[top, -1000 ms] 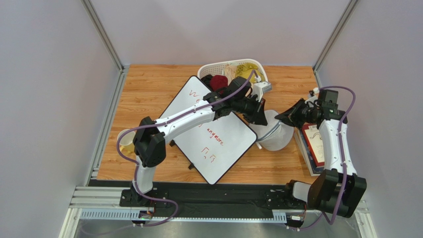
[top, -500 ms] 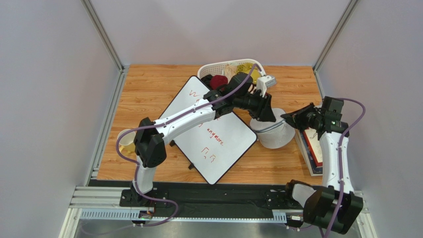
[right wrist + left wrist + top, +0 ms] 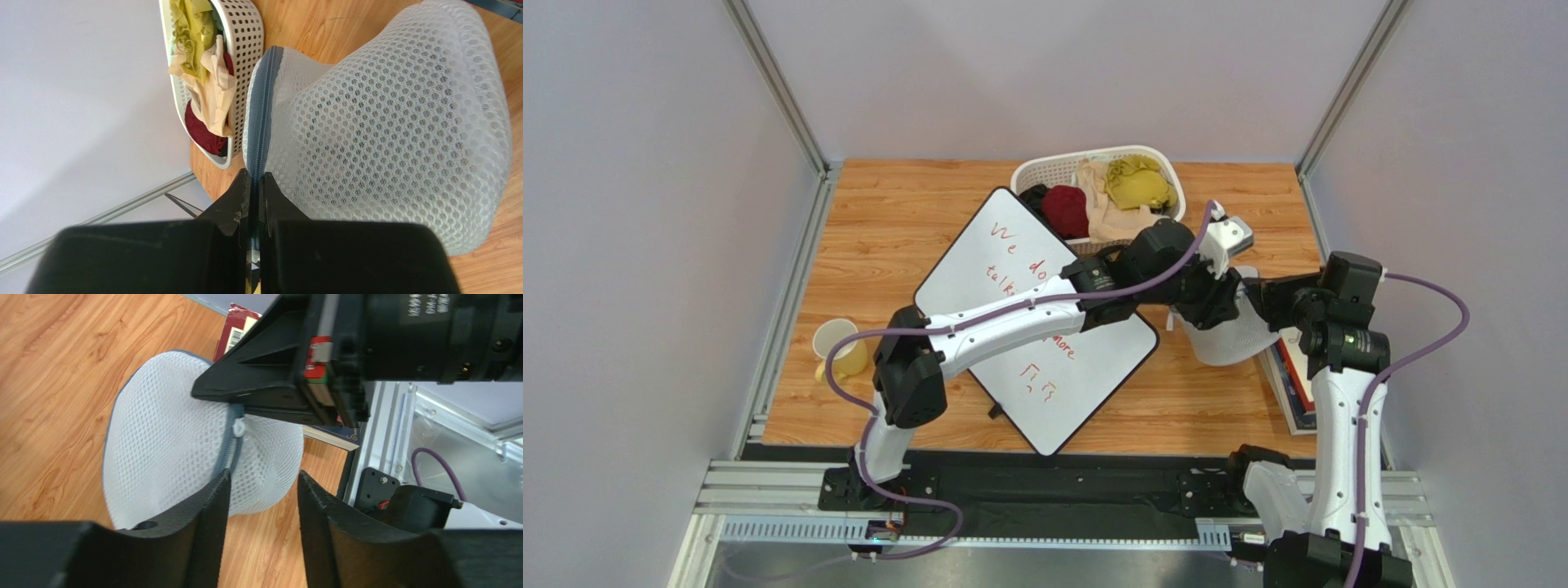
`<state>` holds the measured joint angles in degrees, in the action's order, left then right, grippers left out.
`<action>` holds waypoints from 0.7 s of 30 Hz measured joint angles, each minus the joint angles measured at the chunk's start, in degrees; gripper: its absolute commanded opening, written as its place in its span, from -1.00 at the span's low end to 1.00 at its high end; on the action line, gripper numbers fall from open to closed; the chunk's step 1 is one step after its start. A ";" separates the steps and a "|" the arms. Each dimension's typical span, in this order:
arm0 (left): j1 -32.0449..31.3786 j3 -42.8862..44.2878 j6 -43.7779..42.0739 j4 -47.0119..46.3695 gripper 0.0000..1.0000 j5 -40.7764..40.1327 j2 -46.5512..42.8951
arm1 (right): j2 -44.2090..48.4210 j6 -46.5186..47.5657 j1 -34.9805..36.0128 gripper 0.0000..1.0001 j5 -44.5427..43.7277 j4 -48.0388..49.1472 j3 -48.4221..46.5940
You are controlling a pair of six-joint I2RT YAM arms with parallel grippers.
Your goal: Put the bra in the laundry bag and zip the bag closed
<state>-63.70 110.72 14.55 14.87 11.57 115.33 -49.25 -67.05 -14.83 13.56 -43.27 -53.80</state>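
Note:
The laundry bag (image 3: 1234, 343) is a white mesh dome on the wood table (image 3: 891, 233), right of centre. Its grey zipper band (image 3: 261, 116) runs up the side facing my right gripper (image 3: 256, 177), which is shut on that band at the bag's right edge. The right fingers (image 3: 264, 392) pinch the zipper beside its white pull (image 3: 239, 425). My left gripper (image 3: 263, 478) hovers open just over the bag (image 3: 166, 453), with nothing between its fingers, at the bag's left side (image 3: 1208, 304). The bra shows in no view.
A white slotted basket (image 3: 1161, 159) with red, yellow and beige garments stands behind the bag (image 3: 245, 37). A whiteboard (image 3: 1038, 355) lies under the left arm. A yellow cup (image 3: 836, 349) sits at the left. Books (image 3: 1290, 374) lie at the right edge.
The left gripper has opened and swung right and nearer. The right gripper has drawn back to the right, still shut on the zipper, and the bag has shifted right with it.

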 measured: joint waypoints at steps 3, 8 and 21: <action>-0.87 -0.33 -1.66 -1.44 0.20 -1.29 0.52 | -0.98 -0.66 0.63 -1.00 -0.07 -0.70 -0.02; -0.85 0.02 -4.42 -3.43 -0.02 -4.02 1.29 | -0.96 -0.92 1.29 -1.00 -0.22 -0.81 -0.07; -2.69 1.64 -10.05 -4.04 0.22 -12.35 4.13 | -0.87 -2.99 2.45 -1.00 -0.48 -1.49 -0.13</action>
<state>-66.39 112.36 4.49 10.83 -0.78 119.46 -50.13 -70.04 -12.38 13.08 -44.75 -53.93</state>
